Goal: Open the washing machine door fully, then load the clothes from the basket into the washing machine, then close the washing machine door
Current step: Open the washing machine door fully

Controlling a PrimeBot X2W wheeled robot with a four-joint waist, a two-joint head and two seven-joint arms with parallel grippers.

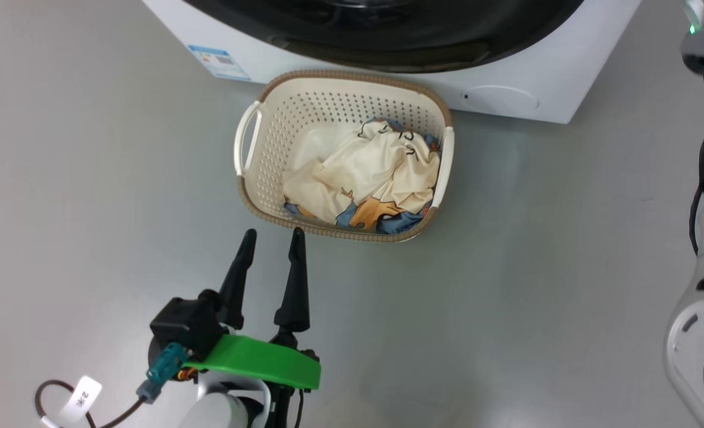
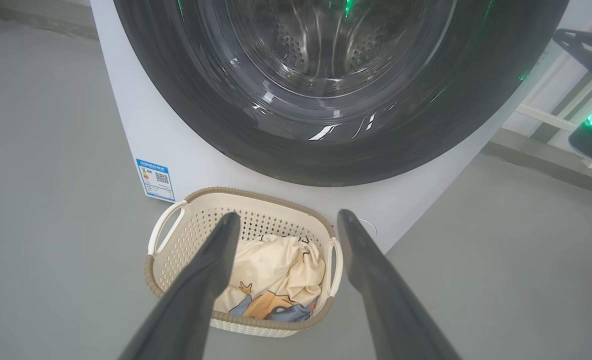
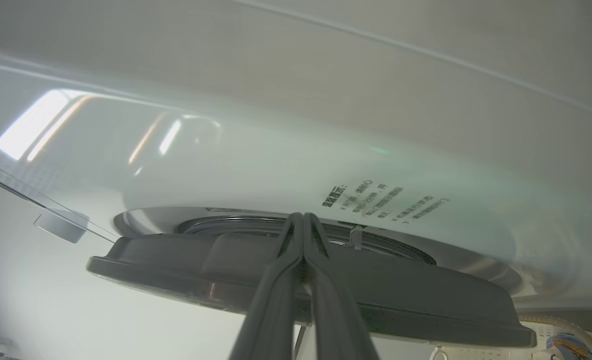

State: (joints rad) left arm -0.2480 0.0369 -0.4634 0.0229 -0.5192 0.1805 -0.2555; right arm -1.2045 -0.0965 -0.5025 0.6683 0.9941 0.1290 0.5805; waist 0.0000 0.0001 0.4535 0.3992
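- left claw (image 1: 273, 233), lowest in the head view: two long dark fingers spread wide with nothing between them, tips just short of the basket's near rim.
- basket (image 1: 304, 107): cream with a brown rim, standing on the grey floor (image 1: 90, 178) right in front of the washing machine (image 1: 566, 71).
- clothes (image 1: 376, 172): all inside the basket, a cream piece on top and a light blue and orange print showing under it.
- washing machine door (image 2: 216, 110): its glossy black rim stands slightly away from the opening, and the steel drum shows through the glass.
- right claw (image 3: 302, 217): fingers pressed together, gripping nothing, tips at the edge of the door's dark rim. cannot tell if they touch it.
- blue label sticker (image 1: 218, 62): low on the machine's white front, near one basket handle.
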